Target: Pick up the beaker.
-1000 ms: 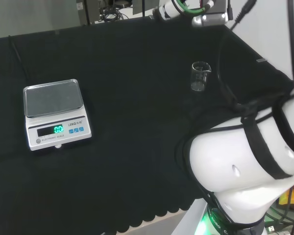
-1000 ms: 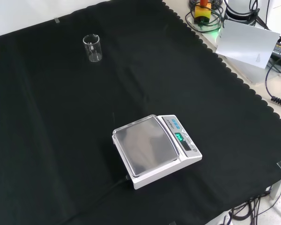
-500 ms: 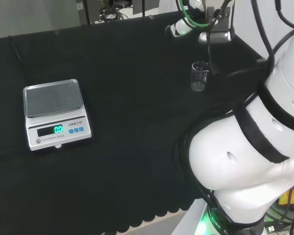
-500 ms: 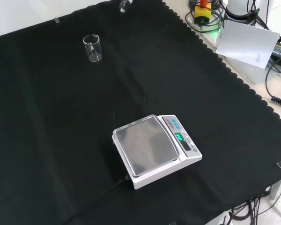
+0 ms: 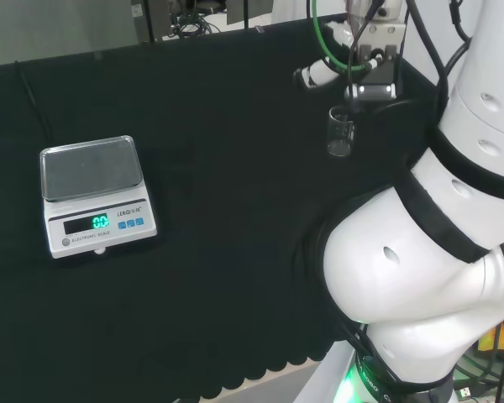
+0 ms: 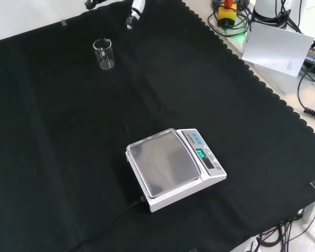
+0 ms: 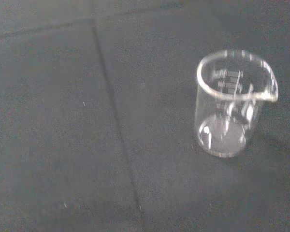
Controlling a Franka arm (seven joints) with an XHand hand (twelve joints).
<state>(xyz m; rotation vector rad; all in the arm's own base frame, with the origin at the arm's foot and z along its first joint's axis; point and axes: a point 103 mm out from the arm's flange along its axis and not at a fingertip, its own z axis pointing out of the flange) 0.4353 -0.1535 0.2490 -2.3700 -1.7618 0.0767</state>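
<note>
1. In the head view we see the beaker (image 5: 339, 133) standing upright on the black cloth of the bench (image 5: 218, 210), in the upper right of the frame, just left of the arm's big white links (image 5: 420, 294).
2. In the front view the same beaker (image 6: 104, 54) stands in the upper left of the frame, clear and apparently empty, with bare cloth all round it.
3. The hand (image 6: 134, 11) enters at the top edge of the front view: one white-tipped finger points down to the right of the beaker, and another tip shows at the top edge above the beaker.
4. Both tips stay apart from the glass, so we judge that the hand has hold of nothing; we cannot tell how far its fingers are spread.
5. In the head view, dark parts of the wrist with a green cable (image 5: 319, 42) hang just above the beaker.
6. The wrist view shows the beaker (image 7: 232, 104) close up, upright on the cloth, its pouring lip and faint printed marks visible.
7. A white scale (image 5: 94, 195) sits at the left of the head view, well apart from the beaker; in the front view this scale (image 6: 173, 167) lies below centre with a lit green display.
</note>
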